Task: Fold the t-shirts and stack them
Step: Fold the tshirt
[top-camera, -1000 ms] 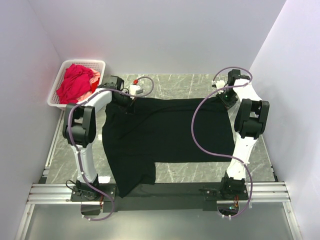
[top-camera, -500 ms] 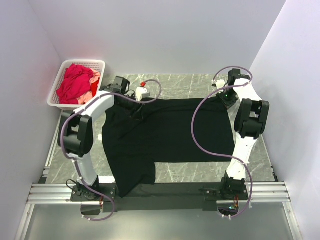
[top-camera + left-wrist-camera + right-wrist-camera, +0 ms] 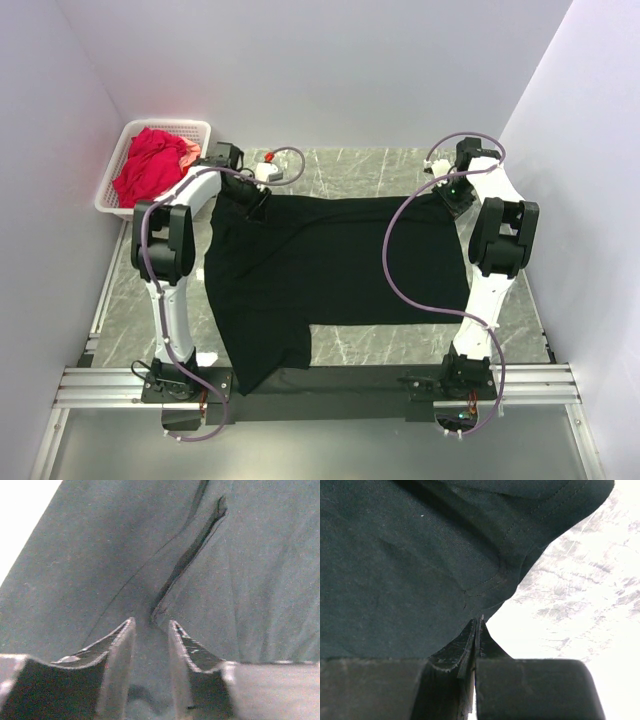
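My left pincer (image 3: 151, 622) stands spread, its two fingers (image 3: 120, 650) apart with the black t-shirt (image 3: 75, 570) lying right under and between them. A narrow raised pleat of the cloth starts just ahead of the tips and runs away from me, slanting to the right. I am pinching nothing on that side; the cloth only fills the gap.

My right pincer (image 3: 479, 622) is pressed together on the black t-shirt (image 3: 395, 555): the stitched hem curves down into the fingertips and is caught there. The cloth spreads away to the left of this pincer, and to its right lies bare marbled bench (image 3: 580, 595).

From above, the black t-shirt (image 3: 330, 260) is spread flat across the bench (image 3: 350, 170) between my two arms. My left pincer (image 3: 257, 203) sits on its far left corner and my right pincer (image 3: 455, 200) on its far right corner. A flap of cloth hangs toward my bases on the left side.

Only the overhead view shows the white basket (image 3: 175, 125), beyond and to the left of my left pincer, with a crimson t-shirt (image 3: 150, 165) heaped in it and a bit of salmon cloth (image 3: 190, 150) at its right side. Only the wrist views show the pleat, the hem, and how my fingers stand.
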Controlling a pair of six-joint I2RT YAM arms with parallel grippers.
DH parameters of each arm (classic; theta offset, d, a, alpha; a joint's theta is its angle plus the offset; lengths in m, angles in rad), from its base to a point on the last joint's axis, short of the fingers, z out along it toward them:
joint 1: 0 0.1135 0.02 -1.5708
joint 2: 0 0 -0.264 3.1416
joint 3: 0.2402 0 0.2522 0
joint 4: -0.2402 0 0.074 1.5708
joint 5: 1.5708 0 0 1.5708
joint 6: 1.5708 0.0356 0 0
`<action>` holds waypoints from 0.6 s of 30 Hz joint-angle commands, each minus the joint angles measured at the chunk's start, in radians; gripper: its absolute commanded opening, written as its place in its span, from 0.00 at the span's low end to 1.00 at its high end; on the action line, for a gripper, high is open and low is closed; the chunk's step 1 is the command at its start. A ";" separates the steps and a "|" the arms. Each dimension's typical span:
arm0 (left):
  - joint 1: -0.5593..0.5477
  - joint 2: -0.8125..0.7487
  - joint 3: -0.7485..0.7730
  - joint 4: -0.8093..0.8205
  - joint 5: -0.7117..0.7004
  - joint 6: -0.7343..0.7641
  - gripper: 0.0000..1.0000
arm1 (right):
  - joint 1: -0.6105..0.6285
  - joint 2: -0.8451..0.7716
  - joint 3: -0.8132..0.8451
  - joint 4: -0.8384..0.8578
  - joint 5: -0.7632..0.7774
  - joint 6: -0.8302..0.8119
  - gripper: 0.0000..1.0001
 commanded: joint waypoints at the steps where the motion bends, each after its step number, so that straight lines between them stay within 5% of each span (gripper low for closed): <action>1: -0.007 0.017 0.054 -0.021 0.020 0.055 0.41 | -0.002 -0.032 0.030 -0.009 -0.006 -0.003 0.00; 10: -0.008 0.073 0.086 -0.042 0.016 0.061 0.47 | -0.004 -0.023 0.036 -0.013 -0.005 -0.001 0.00; 18: -0.014 0.074 0.058 -0.044 0.019 0.075 0.40 | -0.002 -0.014 0.039 -0.013 -0.002 -0.001 0.00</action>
